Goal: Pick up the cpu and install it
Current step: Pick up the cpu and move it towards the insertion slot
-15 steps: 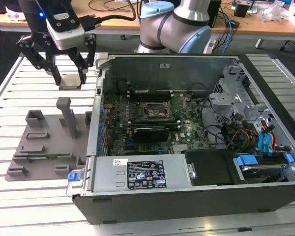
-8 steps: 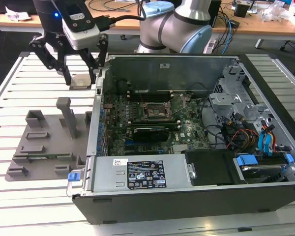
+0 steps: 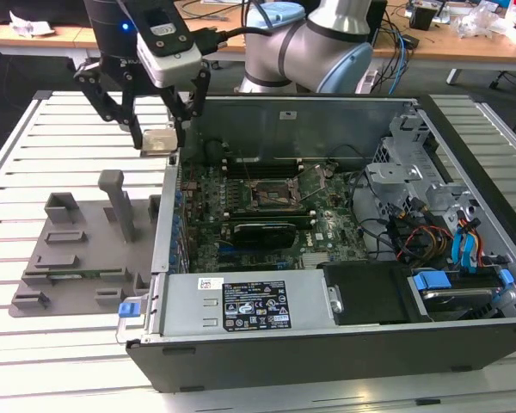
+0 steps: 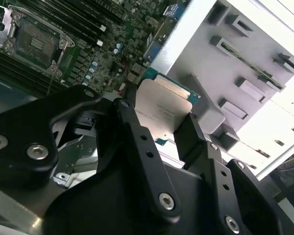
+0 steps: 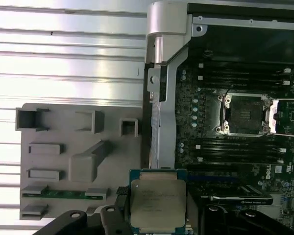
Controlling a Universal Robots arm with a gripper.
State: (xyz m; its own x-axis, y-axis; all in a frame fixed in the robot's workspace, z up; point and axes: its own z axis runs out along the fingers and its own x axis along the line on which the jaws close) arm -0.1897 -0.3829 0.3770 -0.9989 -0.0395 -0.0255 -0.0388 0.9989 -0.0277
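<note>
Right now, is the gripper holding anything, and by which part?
Yes: the gripper holds the cpu, pinched by two opposite side edges.

Clamps the cpu (image 3: 159, 141) between fingers (image 3: 137, 132), aloft over the wall of the open computer case (image 3: 327, 354) nearest the grey holder tray (image 3: 77, 258) on the worktop (image 3: 69, 138).

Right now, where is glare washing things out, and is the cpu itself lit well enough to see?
First wrist view: the table slats wash out to white, but the cpu is evenly lit. Second wrist view: the table blows out white beyond the grey tray. Exterior view: even light, no glare on the end effector.
</note>
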